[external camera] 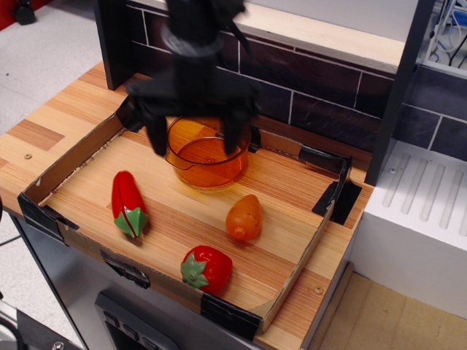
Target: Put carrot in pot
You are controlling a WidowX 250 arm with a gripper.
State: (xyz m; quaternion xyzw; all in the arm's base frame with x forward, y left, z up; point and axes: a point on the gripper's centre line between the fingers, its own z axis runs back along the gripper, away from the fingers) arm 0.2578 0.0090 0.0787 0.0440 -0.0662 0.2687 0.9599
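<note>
The orange carrot (244, 217) lies on the wooden tray floor, right of centre, tapered end toward the back. The amber translucent pot (206, 154) stands at the back middle of the tray, up and left of the carrot. My black gripper (194, 135) hangs open and empty over the pot, one finger left of the pot's rim and one over its right rim. It is blurred by motion and hides the pot's back wall. It is well apart from the carrot.
A red pepper with a green stem (128, 204) lies at the left. A red strawberry with green leaves (206, 269) lies at the front. A low cardboard wall (73, 157) rims the tray. A dark brick wall (314, 80) stands behind.
</note>
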